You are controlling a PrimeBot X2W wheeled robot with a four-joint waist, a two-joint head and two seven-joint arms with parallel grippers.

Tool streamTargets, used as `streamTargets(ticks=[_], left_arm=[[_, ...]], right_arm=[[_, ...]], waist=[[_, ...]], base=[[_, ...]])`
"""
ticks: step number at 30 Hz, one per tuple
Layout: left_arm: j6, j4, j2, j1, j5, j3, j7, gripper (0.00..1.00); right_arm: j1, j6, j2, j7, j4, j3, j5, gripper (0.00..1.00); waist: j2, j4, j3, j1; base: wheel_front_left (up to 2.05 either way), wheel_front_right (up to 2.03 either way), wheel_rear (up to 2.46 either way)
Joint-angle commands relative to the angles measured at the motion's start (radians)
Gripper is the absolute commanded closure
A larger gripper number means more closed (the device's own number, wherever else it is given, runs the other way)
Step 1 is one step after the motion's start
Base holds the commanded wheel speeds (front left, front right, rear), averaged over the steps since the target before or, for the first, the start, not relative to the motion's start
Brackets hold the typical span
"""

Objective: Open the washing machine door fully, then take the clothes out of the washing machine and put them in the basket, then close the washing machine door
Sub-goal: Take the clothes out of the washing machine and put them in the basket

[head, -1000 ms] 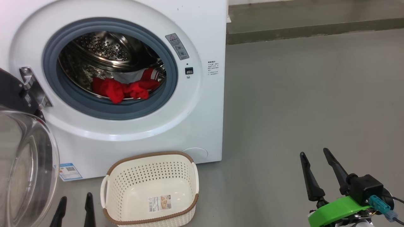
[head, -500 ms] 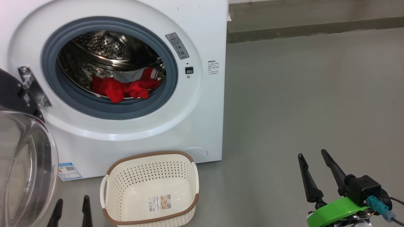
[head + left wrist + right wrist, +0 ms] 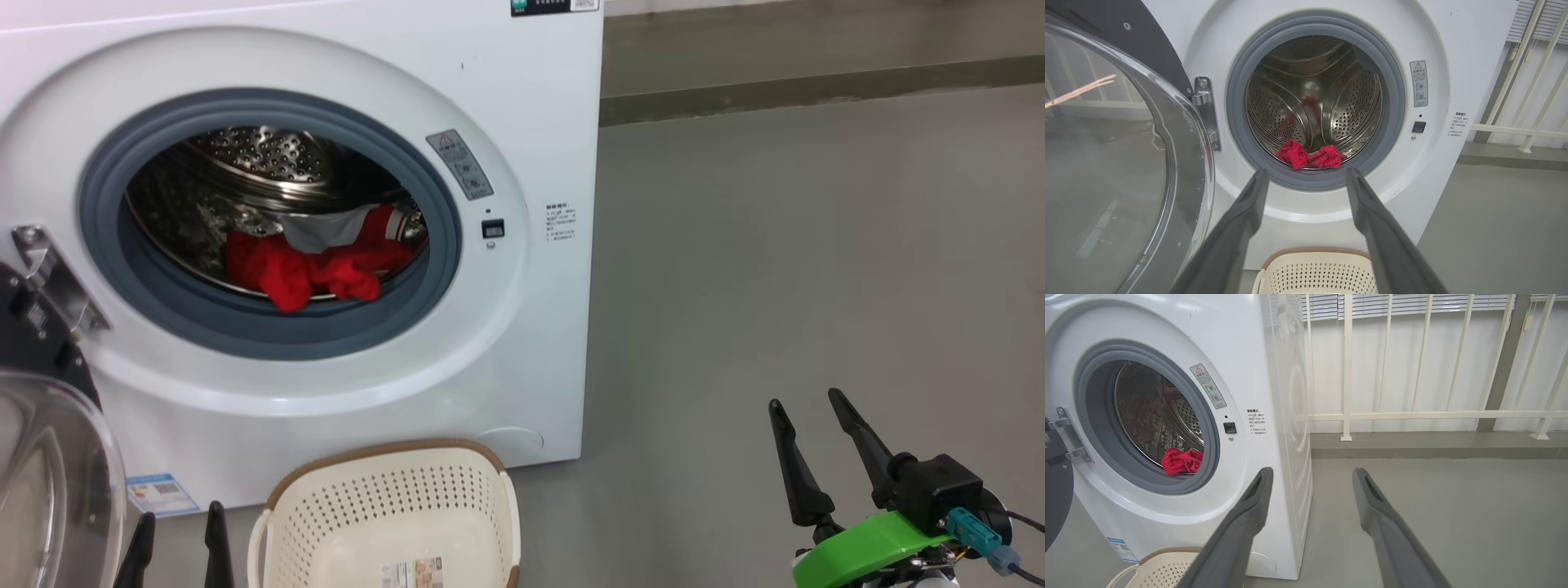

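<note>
The white washing machine (image 3: 522, 147) (image 3: 1453, 49) (image 3: 1257, 355) stands with its door (image 3: 49, 482) (image 3: 1106, 163) (image 3: 1055, 490) swung open to the left, glass bowl facing me. Red clothes (image 3: 314, 261) (image 3: 1310, 154) (image 3: 1181, 460) lie at the front of the steel drum. The cream basket (image 3: 384, 514) (image 3: 1314, 271) (image 3: 1157, 569) sits on the floor below the opening, with a paper label on its bottom. My left gripper (image 3: 180, 531) (image 3: 1306, 175) is open, low beside the basket, pointing at the drum. My right gripper (image 3: 808, 404) (image 3: 1310, 473) is open, right of the machine over bare floor.
Grey floor (image 3: 816, 245) stretches to the right of the machine. A raised kerb (image 3: 816, 82) runs along the back, with a white railing (image 3: 1412, 414) and a wall behind it.
I have moved closer, so the machine and basket sit lower in the picture. The left fingertips show at about the same height. The right gripper has moved forward with me.
</note>
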Motion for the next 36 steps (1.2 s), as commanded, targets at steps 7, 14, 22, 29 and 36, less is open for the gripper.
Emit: streamTargets(ticks=[7, 14, 22, 29, 36], left_arm=[[-0.003, -0.020, -0.004, -0.048, 0.014, 0.042, -0.012, 0.00], [-0.005, -0.011, -0.006, -0.051, 0.025, 0.044, -0.012, 0.00], [-0.016, -0.003, -0.007, -0.057, 0.035, 0.048, -0.012, 0.00], [-0.021, -0.001, -0.009, -0.061, 0.040, 0.050, -0.012, 0.00], [-0.025, 0.007, -0.011, -0.085, 0.041, 0.042, -0.012, 0.00]], right_arm=[[-0.031, 0.007, -0.005, -0.006, -0.021, 0.022, 0.008, 0.00], [-0.032, 0.007, -0.004, -0.006, -0.021, 0.022, 0.010, 0.00], [-0.032, 0.007, -0.004, -0.006, -0.021, 0.023, 0.012, 0.00], [-0.033, 0.007, -0.002, -0.006, -0.019, 0.025, 0.012, 0.00], [-0.037, 0.007, -0.003, -0.006, -0.023, 0.026, 0.011, 0.00]], waist=[[0.0000, 0.003, 0.004, 0.0000], [0.0000, 0.007, 0.005, 0.0000], [0.0000, 0.011, 0.010, 0.0000], [0.0000, 0.015, 0.015, 0.0000], [0.0000, 0.028, 0.032, 0.0000]], base=[[1.05, -1.05, 0.00], [0.17, -0.17, 0.00], [0.00, 0.00, 0.00], [0.00, 0.00, 0.00], [0.00, 0.00, 0.00]])
